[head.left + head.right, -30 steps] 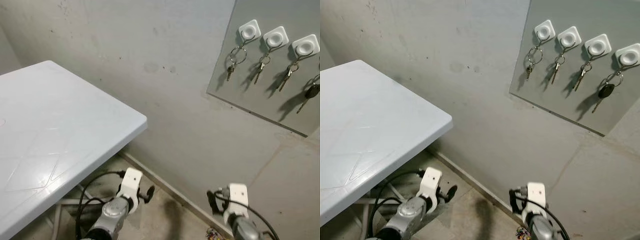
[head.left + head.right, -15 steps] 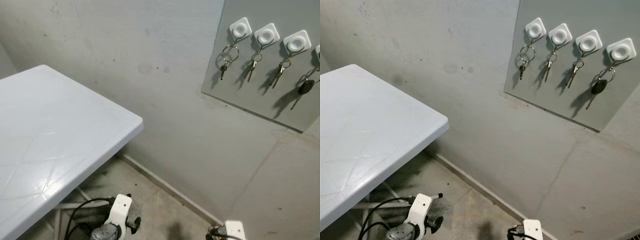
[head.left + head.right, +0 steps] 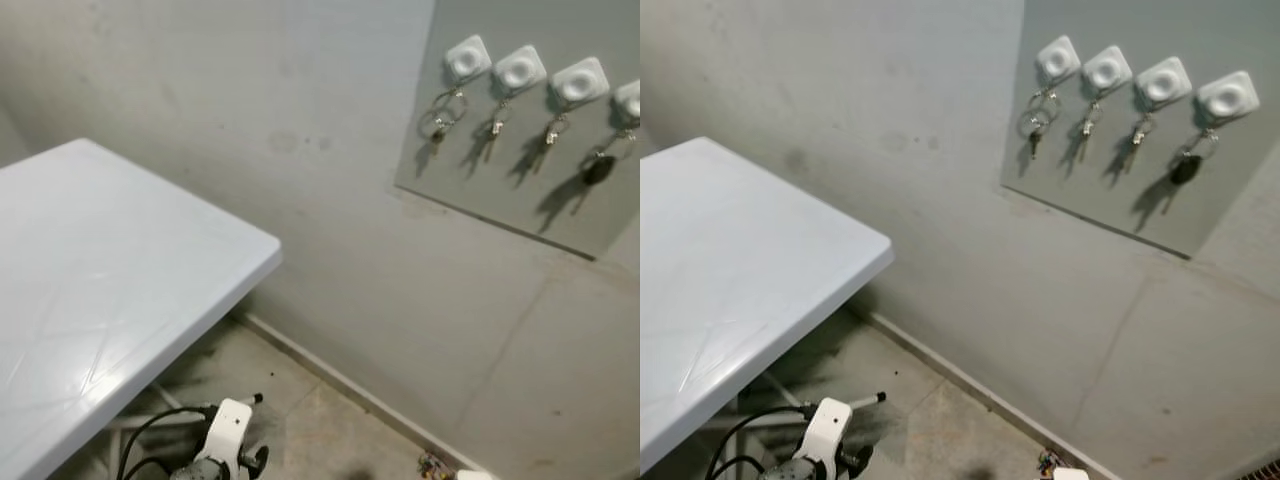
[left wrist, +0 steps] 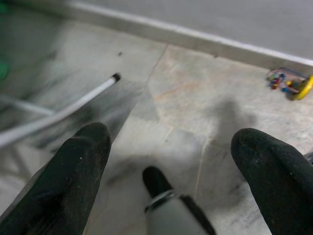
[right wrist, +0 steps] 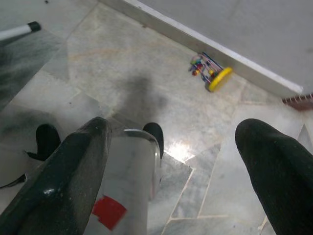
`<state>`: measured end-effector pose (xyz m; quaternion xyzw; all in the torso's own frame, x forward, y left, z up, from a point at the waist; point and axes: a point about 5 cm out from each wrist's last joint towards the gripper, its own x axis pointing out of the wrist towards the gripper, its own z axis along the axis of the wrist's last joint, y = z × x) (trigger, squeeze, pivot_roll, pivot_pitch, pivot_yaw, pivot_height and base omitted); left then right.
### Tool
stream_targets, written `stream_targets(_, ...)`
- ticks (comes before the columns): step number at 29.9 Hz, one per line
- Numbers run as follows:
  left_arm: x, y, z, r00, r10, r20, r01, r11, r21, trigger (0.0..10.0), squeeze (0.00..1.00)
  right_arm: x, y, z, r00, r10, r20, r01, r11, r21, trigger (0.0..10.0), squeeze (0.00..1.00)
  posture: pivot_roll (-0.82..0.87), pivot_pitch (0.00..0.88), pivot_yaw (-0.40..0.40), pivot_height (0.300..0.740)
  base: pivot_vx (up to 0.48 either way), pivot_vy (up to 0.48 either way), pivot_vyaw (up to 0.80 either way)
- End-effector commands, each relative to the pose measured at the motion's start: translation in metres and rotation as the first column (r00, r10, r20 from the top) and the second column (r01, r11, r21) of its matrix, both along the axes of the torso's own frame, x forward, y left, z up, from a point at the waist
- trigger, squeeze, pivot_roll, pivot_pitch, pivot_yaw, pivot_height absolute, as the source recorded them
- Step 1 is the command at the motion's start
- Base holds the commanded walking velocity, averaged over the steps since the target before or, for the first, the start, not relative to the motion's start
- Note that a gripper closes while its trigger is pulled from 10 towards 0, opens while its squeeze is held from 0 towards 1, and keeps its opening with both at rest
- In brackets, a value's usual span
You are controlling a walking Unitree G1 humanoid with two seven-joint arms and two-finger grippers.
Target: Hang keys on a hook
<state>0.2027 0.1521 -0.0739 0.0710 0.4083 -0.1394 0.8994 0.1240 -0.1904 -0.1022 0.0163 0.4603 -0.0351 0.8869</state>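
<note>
A grey board [image 3: 520,180] on the wall at the upper right carries several white hooks [image 3: 520,68]. A set of keys hangs from each one: a ring of keys [image 3: 437,125] on the leftmost, and a key with a black fob [image 3: 598,168] on the rightmost. Both arms hang low, far below the board. My left gripper [image 4: 171,134] is open over the floor with nothing between its fingers. My right gripper [image 5: 177,126] is open too and holds nothing.
A white plastic table [image 3: 110,270] fills the left side, its corner close to the wall. One table leg [image 4: 58,115] reaches the stone floor. A small colourful toy [image 5: 211,71] lies by the skirting board. The left arm's white wrist [image 3: 228,432] is at the bottom edge.
The camera has shifted, so the board sits further left and higher. Both arms have sunk toward the bottom edge of the eye views; the right one has almost dropped out.
</note>
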Motion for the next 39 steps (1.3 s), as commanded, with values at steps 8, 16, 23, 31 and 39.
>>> stream_targets(8,0.0047,-0.0025,0.0025,1.0,0.0,0.012,0.0,1.0,-0.007,10.0,0.0,0.0056,0.0004,0.0014,1.0,-0.005,0.006,0.005,1.0,0.005,10.0,0.0,-0.05,0.0,0.027,0.74,0.0,0.0,-0.72)
stream_targets(16,0.0026,-0.001,0.0015,1.0,-0.002,0.009,0.002,1.0,-0.002,10.0,0.0,0.0025,-0.0018,0.0004,1.0,-0.001,-0.008,0.001,1.0,0.0,10.0,0.0,-0.04,0.0,0.018,0.74,0.0,0.0,-0.72)
stream_targets(23,0.0009,0.0004,0.0006,1.0,0.007,0.005,-0.007,1.0,-0.002,10.0,0.0,0.0018,-0.0017,0.0002,1.0,0.003,-0.011,-0.003,1.0,0.001,10.0,0.0,-0.04,0.0,0.014,0.74,0.0,0.0,-0.71)
stream_targets(31,0.0014,0.0005,0.001,1.0,0.004,0.01,-0.004,1.0,0.0,10.0,0.0,0.003,-0.001,0.0005,1.0,0.013,-0.008,-0.013,1.0,0.002,10.0,0.0,-0.03,0.0,0.011,0.74,0.0,-0.341,-0.71)
stream_targets(39,0.0018,0.0021,0.001,1.0,0.024,0.008,-0.024,1.0,-0.002,10.0,0.0,0.0035,-0.0017,0.0007,1.0,0.022,-0.011,-0.022,1.0,-0.003,10.0,0.0,-0.03,0.0,0.004,0.74,0.0,-0.12,-0.71)
